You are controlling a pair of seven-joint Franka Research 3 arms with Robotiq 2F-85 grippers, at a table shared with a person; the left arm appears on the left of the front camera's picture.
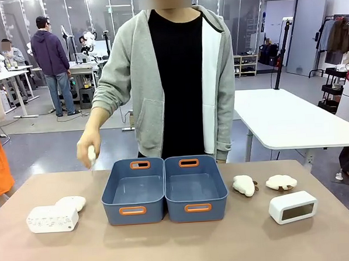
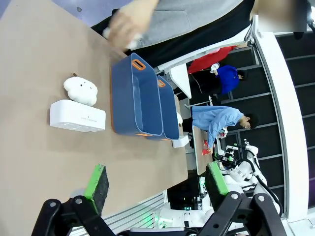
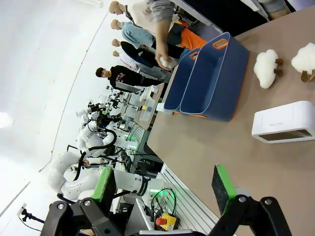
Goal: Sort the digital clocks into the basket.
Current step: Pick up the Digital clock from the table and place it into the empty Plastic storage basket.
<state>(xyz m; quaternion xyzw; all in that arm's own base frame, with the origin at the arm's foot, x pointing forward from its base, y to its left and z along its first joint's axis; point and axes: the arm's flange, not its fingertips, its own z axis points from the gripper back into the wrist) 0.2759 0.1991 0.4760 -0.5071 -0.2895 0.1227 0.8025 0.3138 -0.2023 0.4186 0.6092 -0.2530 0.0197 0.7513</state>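
Observation:
Two dark blue baskets stand side by side mid-table, the left basket (image 1: 134, 191) and the right basket (image 1: 195, 188), both holding nothing. A white clock with a dotted face (image 1: 52, 219) (image 2: 77, 116) lies at the table's left. A smooth white clock with a greyish window (image 1: 292, 207) (image 3: 284, 122) lies at the right. My left gripper (image 2: 157, 182) is open, raised above the table. My right gripper (image 3: 162, 186) is open too, well short of the smooth clock. The person's hand (image 1: 90, 148) hovers left of the baskets holding something small and white.
A cream plush toy (image 1: 71, 202) touches the dotted clock's far side. Two more plush toys (image 1: 245, 185) (image 1: 281, 182) lie right of the baskets, behind the smooth clock. Bare tabletop (image 1: 180, 244) stretches along the near edge.

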